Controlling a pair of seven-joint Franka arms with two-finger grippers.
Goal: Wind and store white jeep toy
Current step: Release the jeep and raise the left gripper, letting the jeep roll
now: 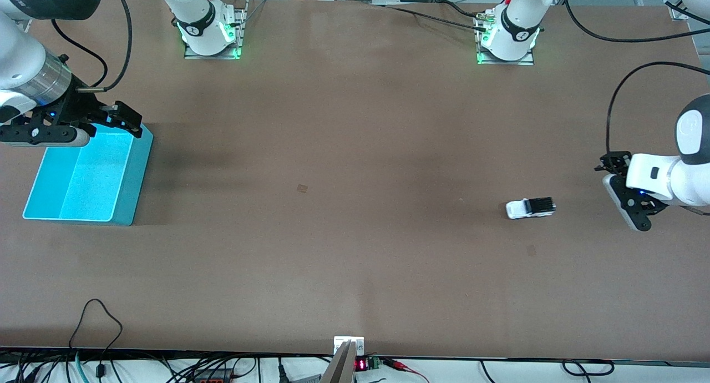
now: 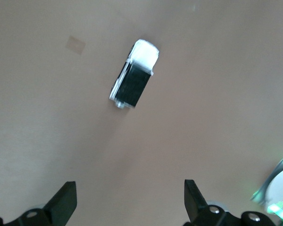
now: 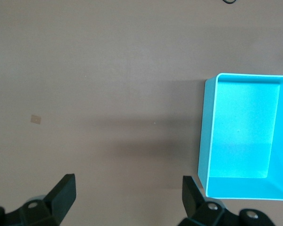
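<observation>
Two robot arms stand at a wide brown tabletop (image 1: 355, 122), and both grippers carry nothing. One small white jeep toy (image 1: 530, 207) sits on its wheels on the bare tabletop toward the left arm's end, well apart from everything else. Its black roof panel faces up, and its white bonnet points toward the right arm's end of the table. In the left wrist view the white jeep toy (image 2: 134, 74) shows from above, lying at a slant on the plain brown surface.

The left gripper (image 1: 629, 208) hangs well above the tabletop near the jeep, at the left arm's end. Its fingers are spread wide apart with only air between them. The left wrist view shows those dark fingers (image 2: 63, 202) parted, and the jeep lies clear of them, not touched.

A turquoise bin (image 1: 125, 194) rests on the tabletop at the right arm's end. It is a rectangular open-topped box with smooth walls, and its pale blue floor is bare, holding no objects. The right gripper (image 1: 105, 122) hovers above one corner of the bin. Its fingers (image 3: 61, 195) are also spread wide and hold nothing. In the right wrist view the turquoise bin (image 3: 205, 136) shows its bare interior, with plain tabletop beside it.
</observation>
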